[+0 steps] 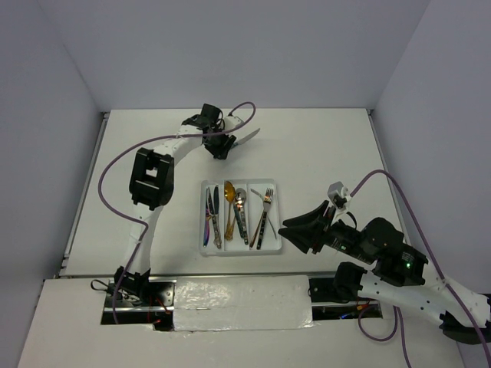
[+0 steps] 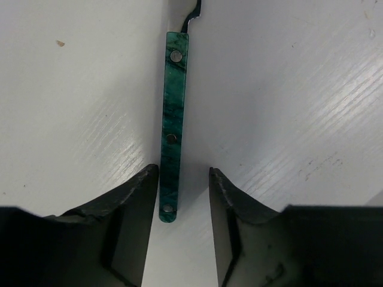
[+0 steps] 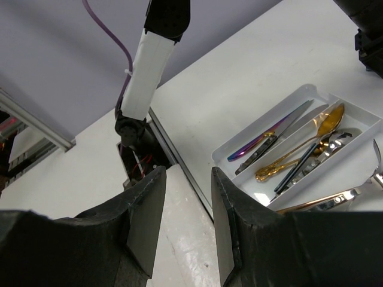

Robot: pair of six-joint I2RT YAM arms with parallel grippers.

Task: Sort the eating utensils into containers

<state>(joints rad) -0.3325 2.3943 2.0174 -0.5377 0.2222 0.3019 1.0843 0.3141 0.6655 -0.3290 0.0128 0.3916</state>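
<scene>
Teal-handled knife (image 2: 173, 119) by the table's (image 1: 322, 146) far edge looks the last outside the tray (image 1: 241, 254), left claw (image 2: 184, 173) gaping astride it, right claw (image 3: 188, 176) gaping idle.

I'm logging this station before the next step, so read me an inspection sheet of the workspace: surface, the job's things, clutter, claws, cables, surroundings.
Surface: white table, lightly scuffed.
Job's things: white three-compartment plastic tray holds an iridescent purple knife in the left slot, a gold spoon in the middle and a silver fork on the right. A teal-handled metal utensil lies outside it on the far table.
Clutter: small brown speck.
Claws: left claw open, straddling the teal handle; right claw open and empty, beside the tray.
Cables: purple cable along the left arm, another on the right.
Surroundings: plain pale walls on three sides.
</scene>
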